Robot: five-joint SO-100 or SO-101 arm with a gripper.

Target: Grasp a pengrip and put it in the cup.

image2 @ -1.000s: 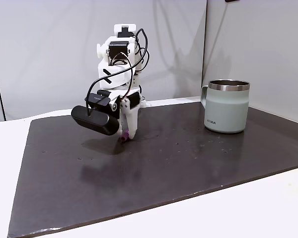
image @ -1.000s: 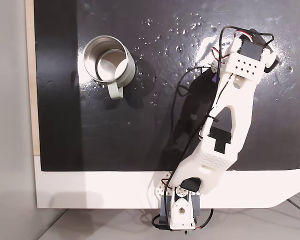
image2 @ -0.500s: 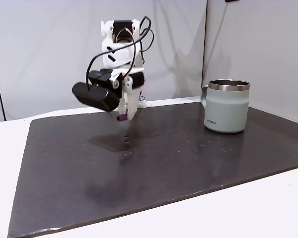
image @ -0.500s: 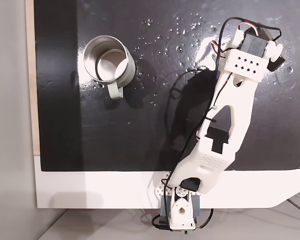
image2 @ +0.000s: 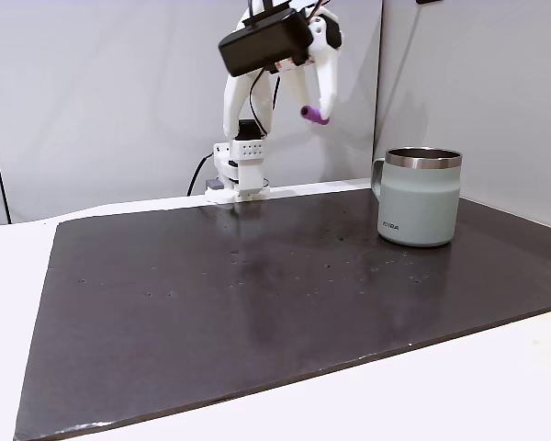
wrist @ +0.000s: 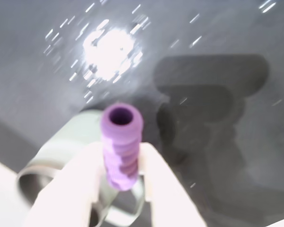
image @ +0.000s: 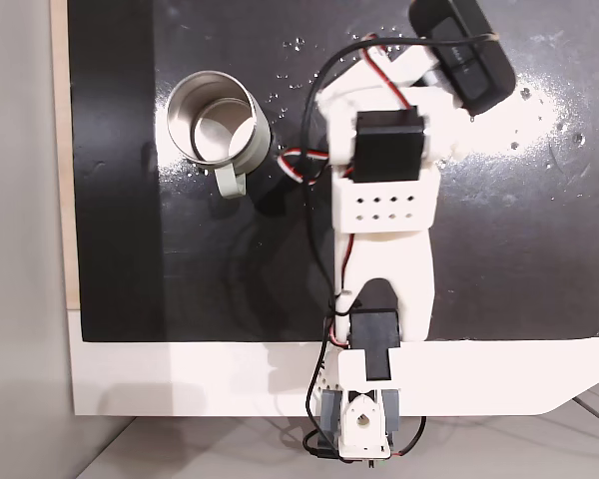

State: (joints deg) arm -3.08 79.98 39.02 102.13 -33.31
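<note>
My gripper [image2: 312, 108] is shut on the purple ribbed pengrip [image2: 318, 116] and hangs high above the dark mat, left of the cup [image2: 421, 207] in that fixed view. In the wrist view the pengrip [wrist: 121, 146] sticks out between two white fingers [wrist: 80, 184], open end forward, and the cup [wrist: 52, 156] lies blurred below it at lower left. From above, the silvery cup [image: 212, 118] stands upright at the mat's upper left with its handle toward the front. The white arm [image: 384, 200] reaches over the mat's middle and hides the fingertips there.
A black mat [image: 230, 259] covers most of the white table [image: 180, 379]. The arm's base [image: 359, 419] is clamped at the front edge. A black wrist camera [image: 462, 55] rides at the arm's far end. Grey walls stand close behind the cup.
The arm has lifted the pengrip off the mat. It has swung from the mat's right side in the overhead view toward the middle, nearer the cup, and now holds it well above cup height.
</note>
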